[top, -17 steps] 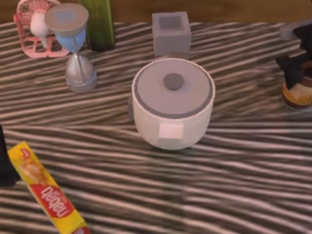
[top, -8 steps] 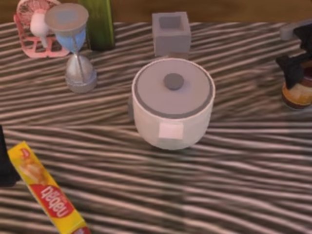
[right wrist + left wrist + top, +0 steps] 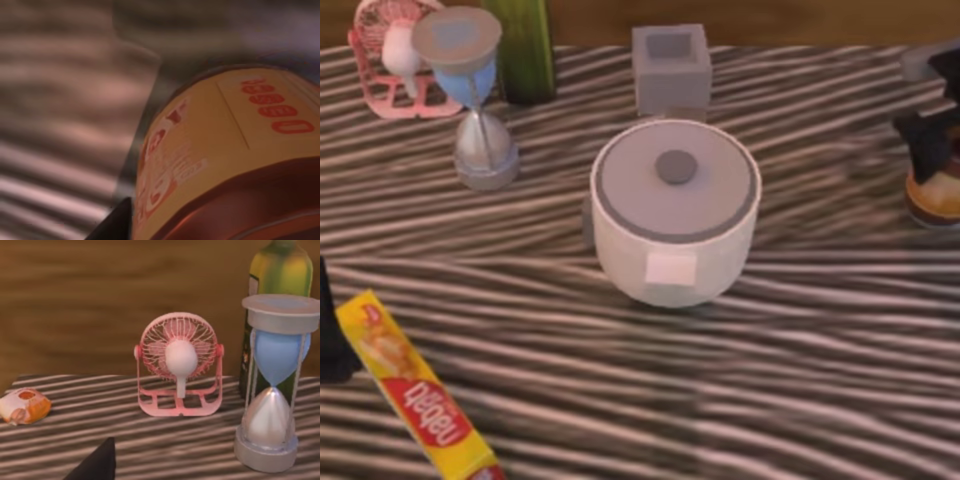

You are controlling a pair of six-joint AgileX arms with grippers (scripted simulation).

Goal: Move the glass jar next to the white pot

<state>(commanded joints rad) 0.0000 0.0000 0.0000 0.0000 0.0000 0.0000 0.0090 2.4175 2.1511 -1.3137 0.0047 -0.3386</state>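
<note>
Reaching in from the counter's (image 3: 790,380) right edge, the right tool (image 3: 932,150) is sitting directly over the glass jar (image 3: 933,198), well to the right of the white pot (image 3: 675,212). Dark tool body is covering the jar's top in the top view, so cannot tell how far the fingers are spread or whether they are gripping anything. Right wrist view is filling up with the jar's pale label and red print (image 3: 220,150), very close, with striped counter behind. Jar is standing on the counter, well apart from the pot. Pot is sitting mid-counter, lid and knob on, grey square box (image 3: 670,68) just behind it. Left arm is parked at the left edge, far left of the pot, only a dark bit of the left tool (image 3: 332,345) showing beside the yellow packet (image 3: 415,395); opening cannot be told.
</note>
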